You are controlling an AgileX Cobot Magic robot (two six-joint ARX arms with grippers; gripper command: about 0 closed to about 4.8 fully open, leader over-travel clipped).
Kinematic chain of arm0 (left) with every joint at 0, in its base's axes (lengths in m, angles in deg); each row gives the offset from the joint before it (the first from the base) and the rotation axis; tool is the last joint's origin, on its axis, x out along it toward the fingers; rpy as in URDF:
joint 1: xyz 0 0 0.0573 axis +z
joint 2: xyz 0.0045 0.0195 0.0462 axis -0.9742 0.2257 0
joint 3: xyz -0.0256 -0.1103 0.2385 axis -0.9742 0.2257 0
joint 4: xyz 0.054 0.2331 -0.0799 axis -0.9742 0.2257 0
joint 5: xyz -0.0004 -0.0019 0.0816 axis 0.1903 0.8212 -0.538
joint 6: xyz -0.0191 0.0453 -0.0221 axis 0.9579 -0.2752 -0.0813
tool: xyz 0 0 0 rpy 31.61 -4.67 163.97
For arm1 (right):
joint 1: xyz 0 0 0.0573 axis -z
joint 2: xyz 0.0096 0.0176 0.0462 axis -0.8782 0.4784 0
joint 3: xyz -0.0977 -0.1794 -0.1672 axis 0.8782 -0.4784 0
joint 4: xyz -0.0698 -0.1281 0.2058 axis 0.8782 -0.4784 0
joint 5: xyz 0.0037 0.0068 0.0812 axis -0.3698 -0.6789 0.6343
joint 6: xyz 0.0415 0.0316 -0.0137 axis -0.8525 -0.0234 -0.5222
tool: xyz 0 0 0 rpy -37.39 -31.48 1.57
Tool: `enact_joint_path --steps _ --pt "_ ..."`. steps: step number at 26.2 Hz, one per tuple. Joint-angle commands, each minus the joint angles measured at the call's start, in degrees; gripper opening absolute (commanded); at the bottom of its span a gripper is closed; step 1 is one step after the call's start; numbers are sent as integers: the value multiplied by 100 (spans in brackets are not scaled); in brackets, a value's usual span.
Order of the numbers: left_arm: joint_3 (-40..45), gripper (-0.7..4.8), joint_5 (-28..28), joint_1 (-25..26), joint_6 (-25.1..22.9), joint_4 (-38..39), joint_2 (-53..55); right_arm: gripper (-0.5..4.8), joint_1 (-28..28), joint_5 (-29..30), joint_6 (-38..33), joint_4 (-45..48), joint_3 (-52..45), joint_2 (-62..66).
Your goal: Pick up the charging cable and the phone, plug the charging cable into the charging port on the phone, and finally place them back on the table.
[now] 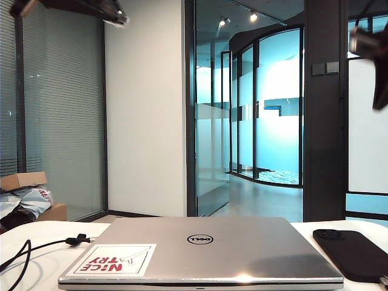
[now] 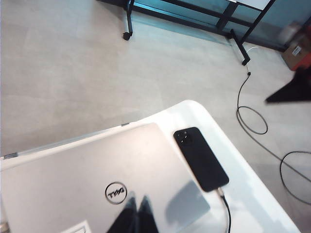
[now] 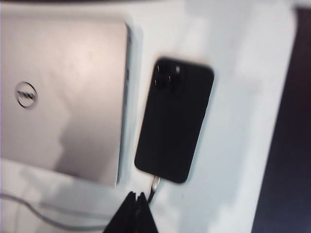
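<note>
The black phone point(image 2: 200, 158) lies flat on the white table point(image 2: 252, 204), camera cluster up, beside the silver laptop. The charging cable point(image 2: 227, 213) runs from the phone's short edge, and its silver plug point(image 3: 154, 183) sits against the charging port there. More of the cable point(image 1: 24, 254), with its tie band point(image 1: 79, 239), lies on the table's left side. My left gripper point(image 2: 136, 205) hangs nearly shut high above the laptop lid. My right gripper point(image 3: 136, 196) is shut and empty above the table, just off the plug end of the phone point(image 3: 175, 121).
A closed silver Dell laptop point(image 1: 200, 251) with a red-and-white sticker point(image 1: 112, 259) fills the table's middle. Both arms show only at the exterior view's top corners point(image 1: 91, 7) point(image 1: 367, 42). Loose cords point(image 2: 252, 116) lie on the floor past the table's rounded edge.
</note>
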Motion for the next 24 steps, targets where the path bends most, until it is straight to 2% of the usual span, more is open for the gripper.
enact_joint_path --steps 1,5,7,8,9,10,13,17,24 --pt "157 -6 0 -2 -103 321 -341 -9 -13 -26 17 986 -544 -901" --pt "835 -6 -2 -2 -151 -46 -796 -9 -11 -131 15 2369 -1812 -2059" --pt "1405 -6 -2 -2 -551 -446 -1117 -9 -11 -350 17 2835 -2522 -2618" --pt "1814 -6 -7 -2 -796 -820 -1340 -9 -11 -669 11 2830 -2889 -2874" --pt "2002 -6 -11 -2 -857 -1008 -1440 -9 -11 -743 11 2804 -3025 -2959" --pt "2404 -6 -17 0 -857 -1432 -1657 -8 -9 -682 4 2874 -3344 -3165" --pt "2909 -6 -20 0 -855 -1976 -1943 -8 -9 -317 -7 3414 -3895 -3534" --pt "3377 -6 -39 0 -855 -2522 -2118 -8 -11 -229 -11 4022 -4468 -3943" --pt "3851 -6 -42 0 -859 -2953 -2116 -3 -13 -269 -9 4094 -4712 -4072"
